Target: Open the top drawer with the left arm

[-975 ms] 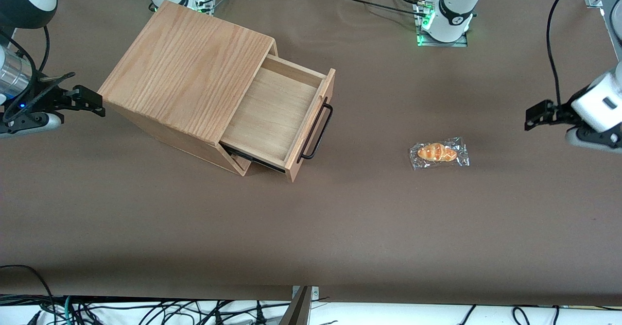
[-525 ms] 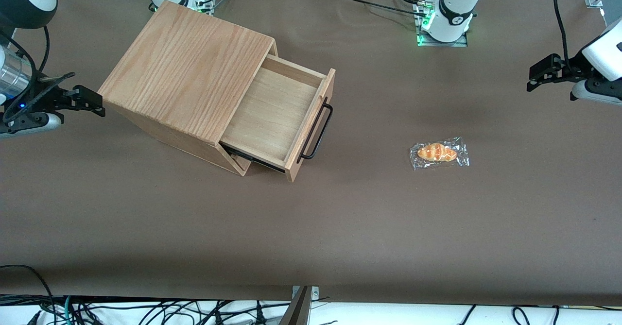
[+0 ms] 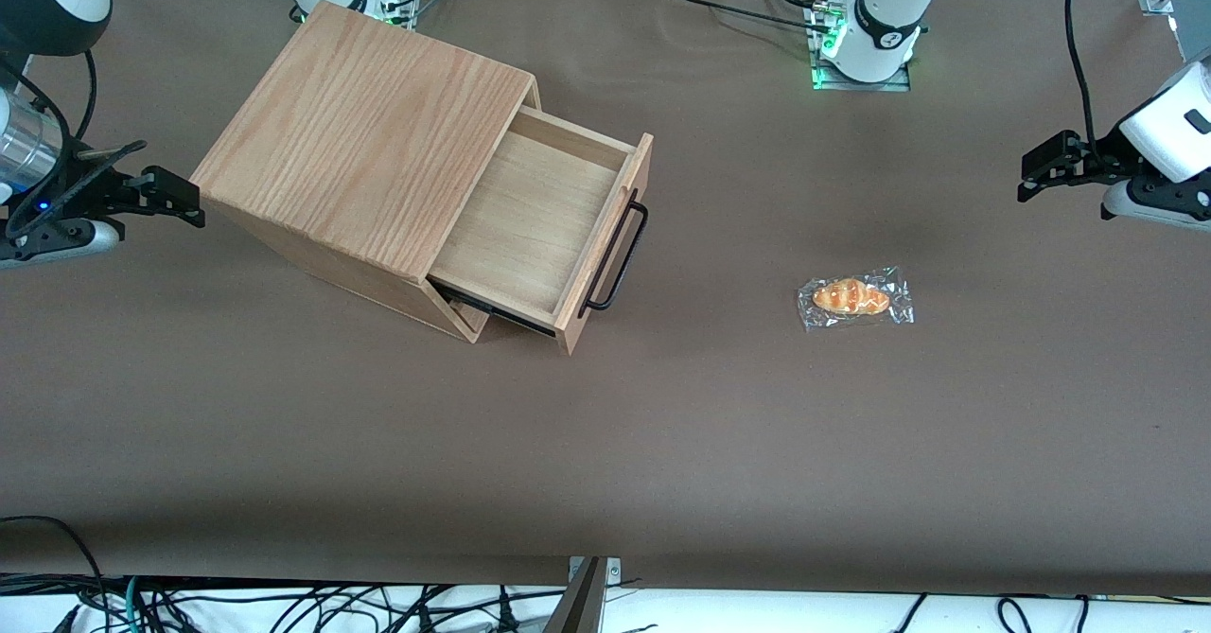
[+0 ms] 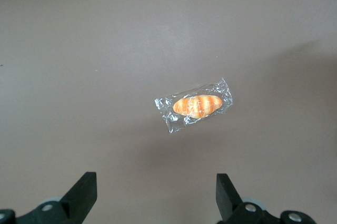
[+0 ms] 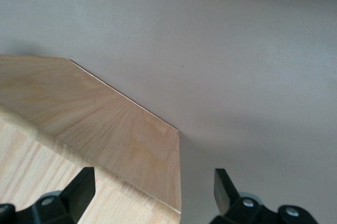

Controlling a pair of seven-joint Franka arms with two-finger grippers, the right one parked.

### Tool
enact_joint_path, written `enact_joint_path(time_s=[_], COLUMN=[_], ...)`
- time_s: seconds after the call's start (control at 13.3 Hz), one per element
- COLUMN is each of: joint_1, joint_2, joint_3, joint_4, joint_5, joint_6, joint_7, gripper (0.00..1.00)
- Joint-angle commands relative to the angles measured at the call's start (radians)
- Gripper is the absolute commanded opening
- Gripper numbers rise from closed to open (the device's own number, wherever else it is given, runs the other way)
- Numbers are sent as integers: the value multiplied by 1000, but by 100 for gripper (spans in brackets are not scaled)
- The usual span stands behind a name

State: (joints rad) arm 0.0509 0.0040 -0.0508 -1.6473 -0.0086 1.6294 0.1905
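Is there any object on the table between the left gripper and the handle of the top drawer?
Only the wrapped bread roll lies on the table roughly between them. The open gripper hangs above the table toward the working arm's end, clear of it. The top drawer already stands pulled out, its handle unobstructed.

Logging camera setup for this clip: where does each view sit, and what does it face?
Front view: high at the table's front edge, looking down on the cabinet, open top drawer, wrapped bread and left gripper.
Left wrist view: on the working arm, facing down at the bread; open fingers show.
Right wrist view: facing down at the cabinet top.
Front and left wrist views share the bread.
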Motion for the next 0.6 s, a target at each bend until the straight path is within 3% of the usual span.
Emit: enact_joint_path(time_s=[0.0, 0.53], joint_1=[3, 3], joint_2=[-4, -4], joint_3=[-1, -1], joint_4=[3, 3], joint_5=[-17, -8], joint_6=[6, 4], joint_7=[14, 14], gripper=[100, 100])
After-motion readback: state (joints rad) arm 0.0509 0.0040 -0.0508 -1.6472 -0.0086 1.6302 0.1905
